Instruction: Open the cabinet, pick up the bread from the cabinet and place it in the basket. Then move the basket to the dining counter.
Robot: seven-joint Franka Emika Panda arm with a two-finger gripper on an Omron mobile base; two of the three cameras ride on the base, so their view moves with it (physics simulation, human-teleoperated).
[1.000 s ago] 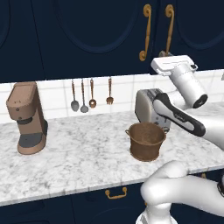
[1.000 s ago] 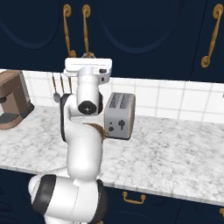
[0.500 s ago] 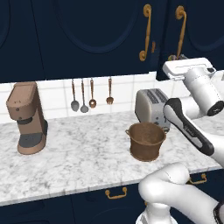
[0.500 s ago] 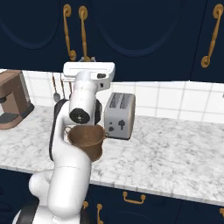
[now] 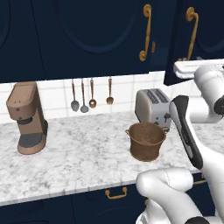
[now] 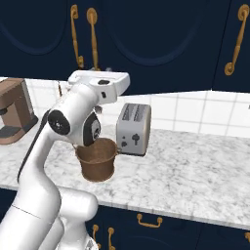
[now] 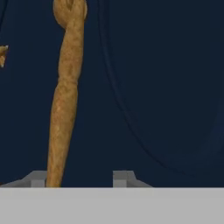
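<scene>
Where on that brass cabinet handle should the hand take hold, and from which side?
Grip the straight middle shaft of the brass handle, below its curled top end. Come square at the cabinet door from the front, a finger on each side of the shaft. The handle runs lengthwise and is slim, so the hand should shift toward it until it sits centred between the fingers.

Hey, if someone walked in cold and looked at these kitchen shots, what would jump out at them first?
Probably the big white arm rising in front of the marble counter, its hand right up against a curly brass handle on the dark navy cabinet. Next, the brown woven basket on the counter just in front of the silver toaster, and the brown coffee machine at the left end.
</scene>
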